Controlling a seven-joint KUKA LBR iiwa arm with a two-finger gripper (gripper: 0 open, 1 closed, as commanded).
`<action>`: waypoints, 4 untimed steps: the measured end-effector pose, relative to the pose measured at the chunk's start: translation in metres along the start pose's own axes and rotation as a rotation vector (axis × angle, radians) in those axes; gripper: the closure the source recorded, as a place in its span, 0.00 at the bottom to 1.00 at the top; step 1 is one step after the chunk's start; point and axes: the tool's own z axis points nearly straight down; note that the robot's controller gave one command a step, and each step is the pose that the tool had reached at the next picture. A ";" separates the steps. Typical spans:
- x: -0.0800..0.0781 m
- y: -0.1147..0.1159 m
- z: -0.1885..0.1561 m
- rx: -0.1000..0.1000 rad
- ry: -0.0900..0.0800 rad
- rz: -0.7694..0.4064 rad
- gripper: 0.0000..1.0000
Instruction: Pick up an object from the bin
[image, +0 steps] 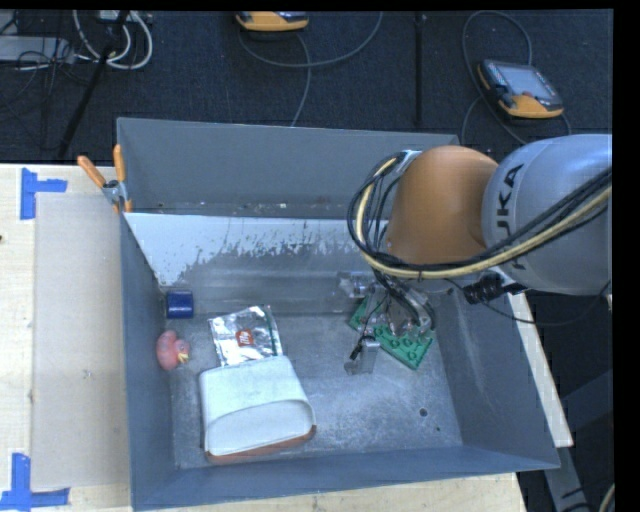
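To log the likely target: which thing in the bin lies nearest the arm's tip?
The flat green piece, right under the arm's tip; the others lie far left.

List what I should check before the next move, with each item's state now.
1. Gripper at a thing: ok, low by the green piece, right of centre.
2. The green piece gripped: cannot tell.
3. Neighbours apart: ok, foil packet and white block lie well to the left.
4. The green piece free of the bin wall: cannot tell, the arm hides its far edge.
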 end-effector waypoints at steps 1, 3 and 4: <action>-0.047 -0.041 0.005 0.001 -0.005 0.114 0.00; -0.029 -0.097 0.085 0.001 -0.011 0.048 1.00; -0.002 -0.094 -0.049 0.002 -0.009 0.004 1.00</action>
